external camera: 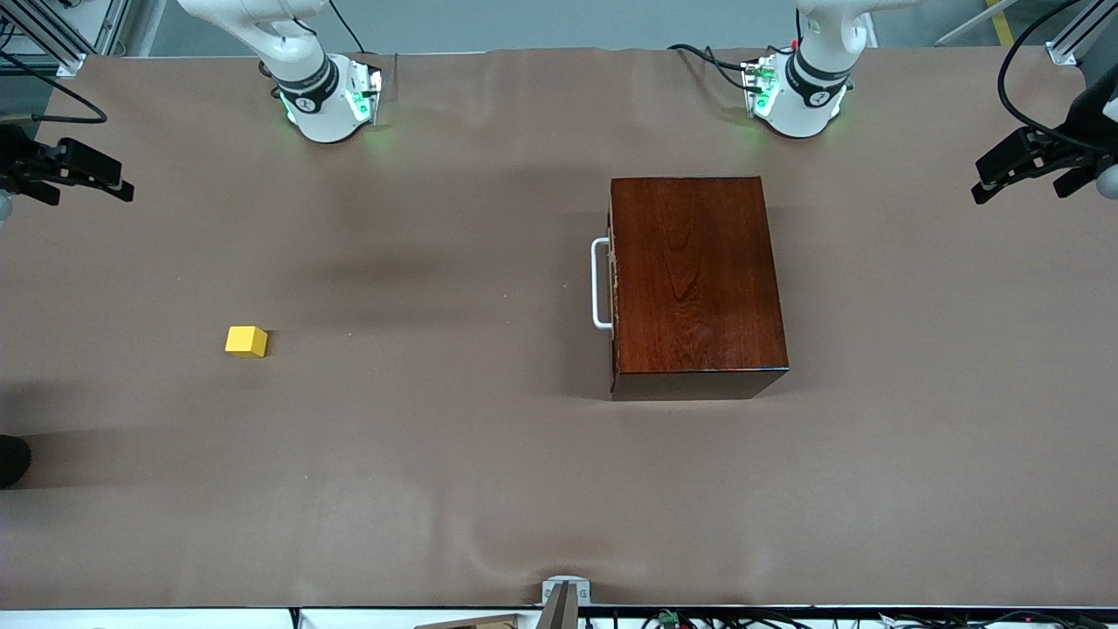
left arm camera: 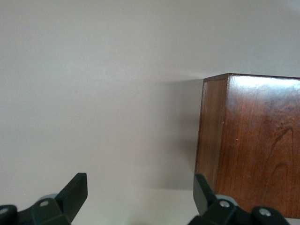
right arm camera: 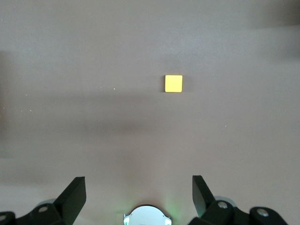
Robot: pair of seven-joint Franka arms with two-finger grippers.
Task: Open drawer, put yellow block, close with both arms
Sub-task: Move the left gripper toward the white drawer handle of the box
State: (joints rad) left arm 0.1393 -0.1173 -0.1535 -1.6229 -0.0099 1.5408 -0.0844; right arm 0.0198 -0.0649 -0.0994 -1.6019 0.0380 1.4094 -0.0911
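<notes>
The glossy mahogany box point(external camera: 694, 279) stands toward the left arm's end of the table. Its drawer is shut, and the white U-shaped handle point(external camera: 601, 284) faces the right arm's end. The yellow block point(external camera: 246, 341) lies alone on the brown table toward the right arm's end. Both grippers show in the front view. My left gripper point(left arm camera: 140, 187) is open and empty, up above the table beside a corner of the box point(left arm camera: 253, 145). My right gripper point(right arm camera: 138, 185) is open and empty, high over the table, with the yellow block point(right arm camera: 173, 84) well ahead of it.
The right arm's base point(external camera: 327, 100) and the left arm's base point(external camera: 799, 96) glow green along the table's top edge. Black grippers stick in at both ends of the table point(external camera: 65, 170) point(external camera: 1039, 162). A small clamp point(external camera: 563, 598) sits at the front edge.
</notes>
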